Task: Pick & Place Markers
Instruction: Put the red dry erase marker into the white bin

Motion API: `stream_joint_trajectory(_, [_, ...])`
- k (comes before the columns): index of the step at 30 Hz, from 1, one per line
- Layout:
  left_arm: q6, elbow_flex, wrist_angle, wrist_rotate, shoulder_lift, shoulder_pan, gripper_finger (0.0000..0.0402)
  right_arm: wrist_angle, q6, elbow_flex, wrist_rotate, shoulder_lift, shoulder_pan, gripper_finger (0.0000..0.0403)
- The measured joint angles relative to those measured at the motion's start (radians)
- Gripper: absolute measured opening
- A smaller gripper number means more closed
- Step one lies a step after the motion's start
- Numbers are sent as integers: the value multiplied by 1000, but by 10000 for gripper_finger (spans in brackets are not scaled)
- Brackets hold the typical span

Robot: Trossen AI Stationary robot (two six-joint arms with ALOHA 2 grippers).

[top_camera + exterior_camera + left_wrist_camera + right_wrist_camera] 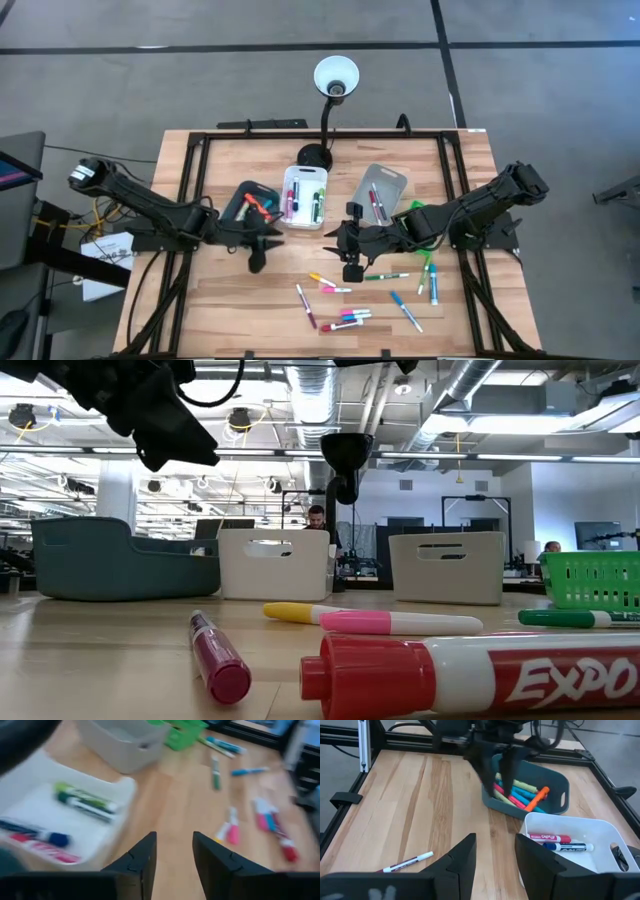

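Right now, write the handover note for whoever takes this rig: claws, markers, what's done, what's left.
Left claw: open and empty, above the table near the teal bin.
Right claw: open and empty, over the table's middle, just before the loose markers.
Done: some markers lie in the teal bin, several in the white bin, at least one in the grey bin.
Left: about a dozen markers still lie scattered on the wood on the near half of the table, including a few beside the green basket. None is held at present.
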Motion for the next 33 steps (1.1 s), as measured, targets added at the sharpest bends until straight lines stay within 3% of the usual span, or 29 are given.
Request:
stream_joint_trajectory(4, [46, 0, 48, 78, 30, -25, 112, 19, 0, 0, 0, 0, 0, 127])
stream_joint_trajectory(8, [171, 0, 137, 78, 88, -58, 109, 74, -6, 0, 0, 0, -11, 127])
stream_joint_trajectory(12, [232, 0, 215, 79, 136, -64, 115, 68, 121, 0, -16, 0, -24, 127])
stream_joint_trajectory(18, [232, 0, 215, 78, 149, -64, 137, 1, 234, 0, -153, 0, -34, 127])
stream_joint_trajectory(27, [231, 0, 225, 78, 149, -64, 151, -154, 332, 0, -142, 11, 54, 129])
stream_joint_trajectory(33, [224, 0, 231, 125, 149, -64, 151, -210, 463, -4, -151, 71, 108, 169])
